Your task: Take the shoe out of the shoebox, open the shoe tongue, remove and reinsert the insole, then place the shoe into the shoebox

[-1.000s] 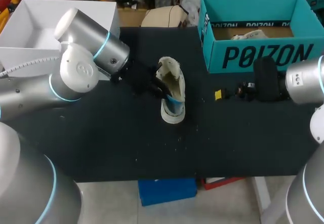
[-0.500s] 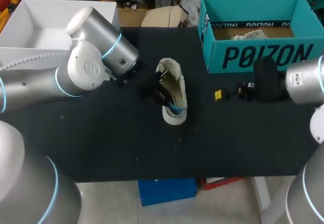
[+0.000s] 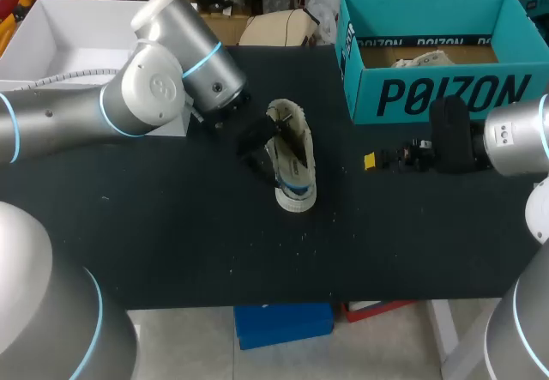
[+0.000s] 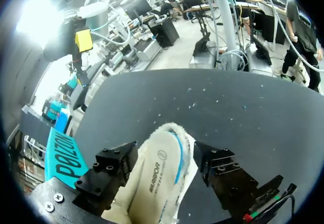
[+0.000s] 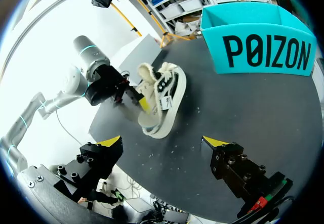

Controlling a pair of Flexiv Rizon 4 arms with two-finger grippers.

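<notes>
Fingers (image 5: 110,142) on the right gripper (image 5: 163,142) are spread wide with nothing between them. It hangs over the black table (image 3: 214,243), close in front of the teal shoebox (image 3: 429,97).

The left gripper (image 4: 164,149) is on the shoe (image 3: 292,161). Its fingers (image 4: 109,168) straddle it, one at each side, and they are opening. From the left wrist you look right into the shoe: fuzzy pale collar round the opening, with the insole (image 4: 159,171) lying inside.

The shoe itself is out of the box, on the table around the middle, on the left-arm side of the shoebox and apart from it. From the right wrist it looks tipped over a bit, with its sole edge down on the table.
</notes>
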